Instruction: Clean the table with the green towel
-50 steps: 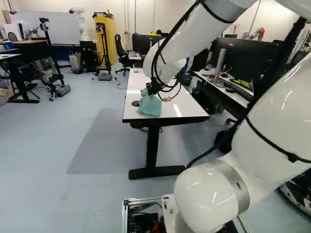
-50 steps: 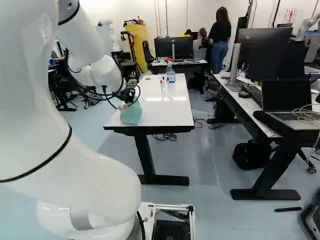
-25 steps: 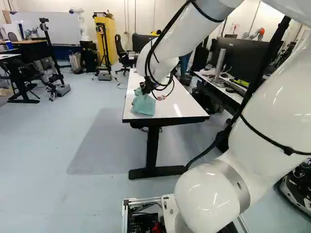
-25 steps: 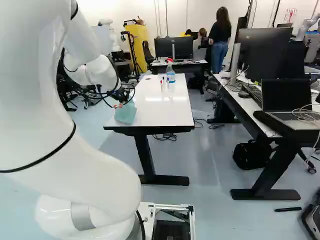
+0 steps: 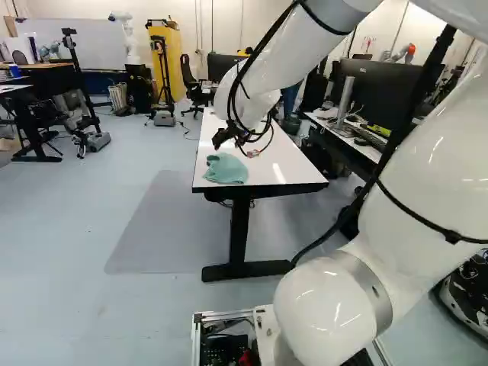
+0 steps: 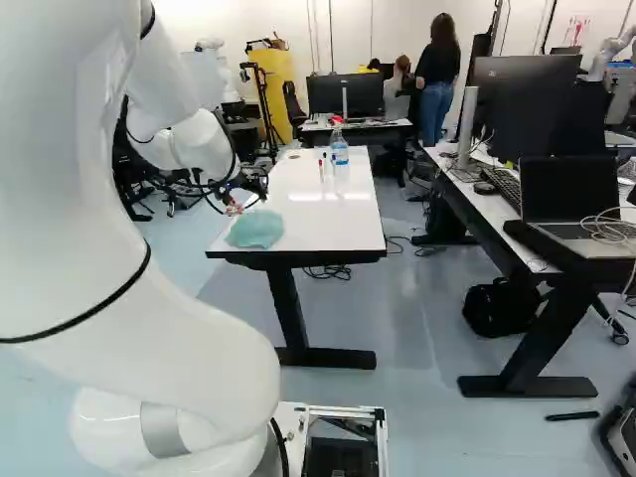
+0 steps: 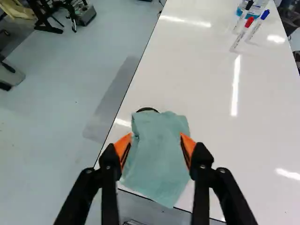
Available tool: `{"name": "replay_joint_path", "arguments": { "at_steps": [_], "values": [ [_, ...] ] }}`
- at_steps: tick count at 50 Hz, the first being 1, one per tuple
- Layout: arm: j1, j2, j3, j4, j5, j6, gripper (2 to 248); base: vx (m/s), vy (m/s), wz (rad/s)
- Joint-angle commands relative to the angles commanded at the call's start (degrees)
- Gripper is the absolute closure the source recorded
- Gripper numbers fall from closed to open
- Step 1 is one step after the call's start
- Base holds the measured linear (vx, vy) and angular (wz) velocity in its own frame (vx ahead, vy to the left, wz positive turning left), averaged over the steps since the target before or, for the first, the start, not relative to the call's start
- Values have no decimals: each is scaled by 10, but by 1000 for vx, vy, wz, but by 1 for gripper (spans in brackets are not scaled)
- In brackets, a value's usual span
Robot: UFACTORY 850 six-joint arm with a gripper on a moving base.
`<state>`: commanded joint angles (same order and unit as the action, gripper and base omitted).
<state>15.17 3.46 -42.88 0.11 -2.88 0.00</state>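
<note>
The gripper (image 5: 223, 139) hangs above the near end of the white table (image 5: 286, 169) in the left base view. Below it, and apart from it, the green towel (image 5: 226, 168) lies bunched on the tabletop close to the near edge. The wrist view has the gripper (image 7: 156, 143) with its two orange-padded fingers spread wide, holding nothing. The towel (image 7: 157, 161) shows beneath and between them, reaching the table's edge. A dark round piece (image 7: 147, 109) in the tabletop is mostly covered by the towel.
A clear bottle (image 6: 340, 151) and several markers (image 7: 243, 33) stand at the table's farther part. To the right, a desk (image 6: 485, 204) carries monitors and a laptop (image 6: 570, 204). Another robot (image 5: 128, 38) stands far back.
The arm first moved a little to the left with the towel hanging from the gripper. Since then the gripper has opened, and the towel has dropped and settled on the table. The base has not moved.
</note>
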Motion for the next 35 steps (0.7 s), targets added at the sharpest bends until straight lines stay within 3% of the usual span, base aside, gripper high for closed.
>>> {"name": "replay_joint_path", "arguments": {
  "at_steps": [1, 5, 6, 11, 12, 22, 35],
  "values": [
    [0, 0, 0, 0, 0, 0, 74, 0, 0, 0],
    [0, 0, 0, 0, 0, 0, 74, 0, 0, 0],
    [0, 0, 0, 0, 0, 0, 38, 0, 0, 0],
    [0, 0, 0, 0, 0, 0, 38, 0, 0, 0],
    [0, 0, 0, 0, 0, 0, 4, 0, 0, 0],
    [-2, 9, 1, 0, 0, 0, 3, 0, 0, 0],
    [-24, 37, 10, 0, 0, 0, 3, 0, 0, 0]
  ]
}}
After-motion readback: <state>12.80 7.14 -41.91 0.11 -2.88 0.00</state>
